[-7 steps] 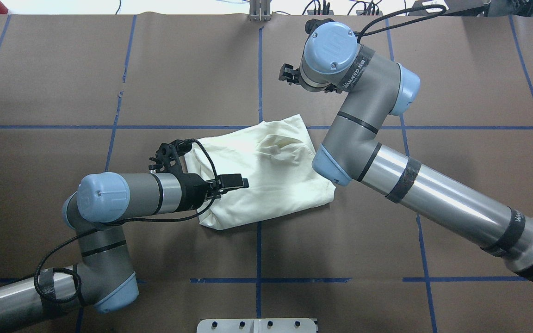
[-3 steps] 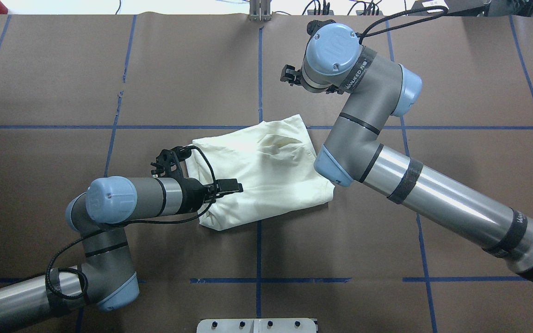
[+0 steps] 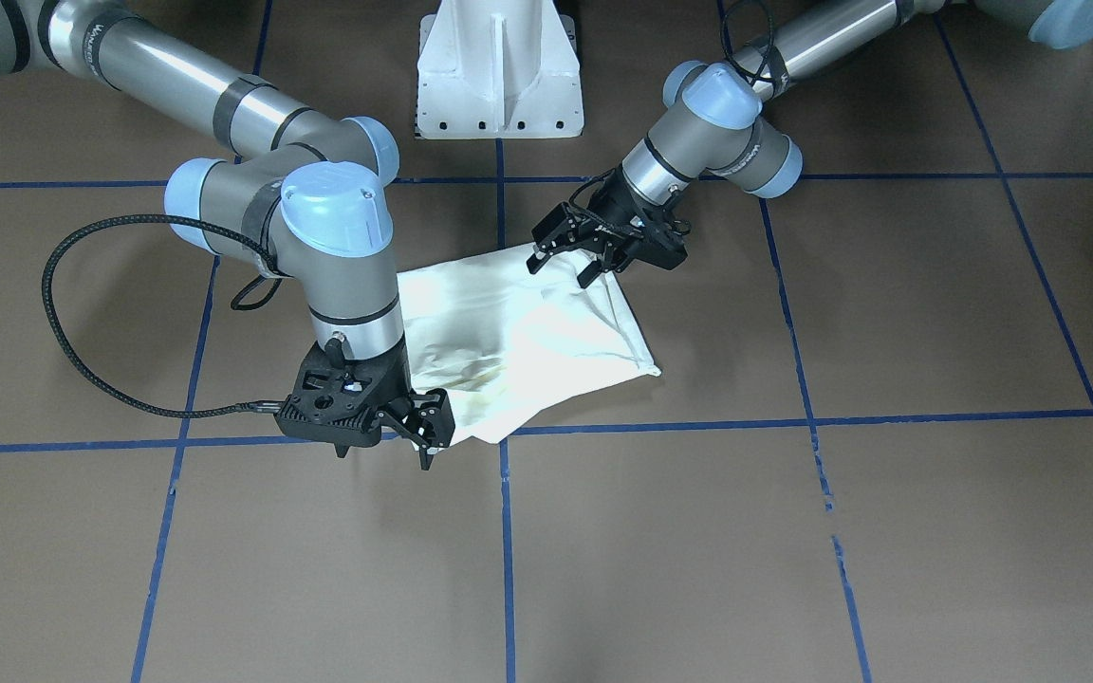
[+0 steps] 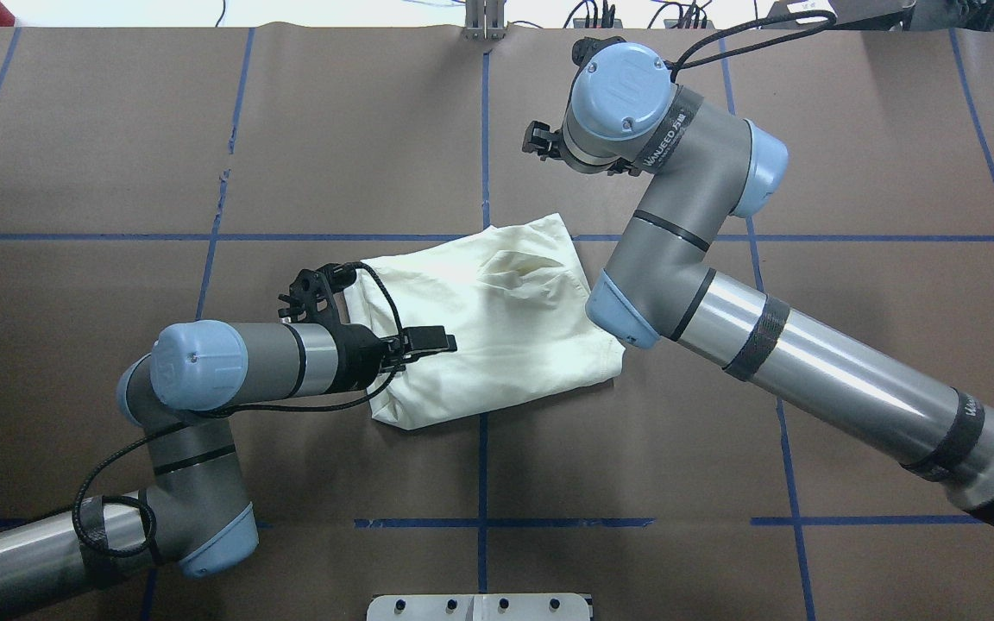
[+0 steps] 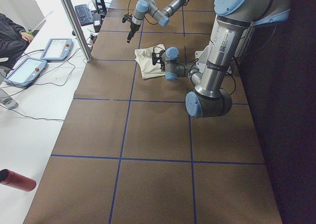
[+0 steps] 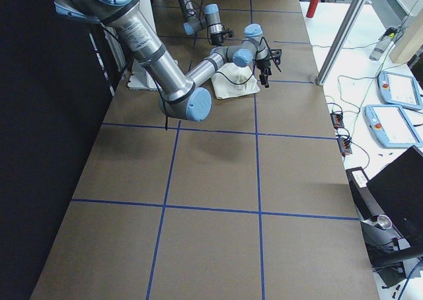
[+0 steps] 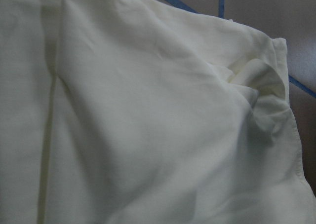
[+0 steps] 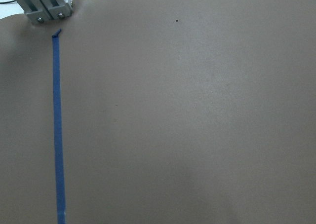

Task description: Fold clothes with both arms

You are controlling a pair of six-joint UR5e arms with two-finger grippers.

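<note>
Overhead exterior: cream T-shirt (image 4: 506,319) under left claw (image 4: 432,341).

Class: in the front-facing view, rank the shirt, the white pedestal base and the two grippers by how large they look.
1. shirt
2. white pedestal base, though the top edge crops it
3. right gripper and left gripper: nearly alike. The right looks slightly bigger but sits nearer the camera, so I leave them unranked.

Grey-silver left arm (image 4: 273,371) and right arm (image 4: 808,362); pale blue caps (image 4: 622,90); black braided cables (image 3: 45,285)
</note>
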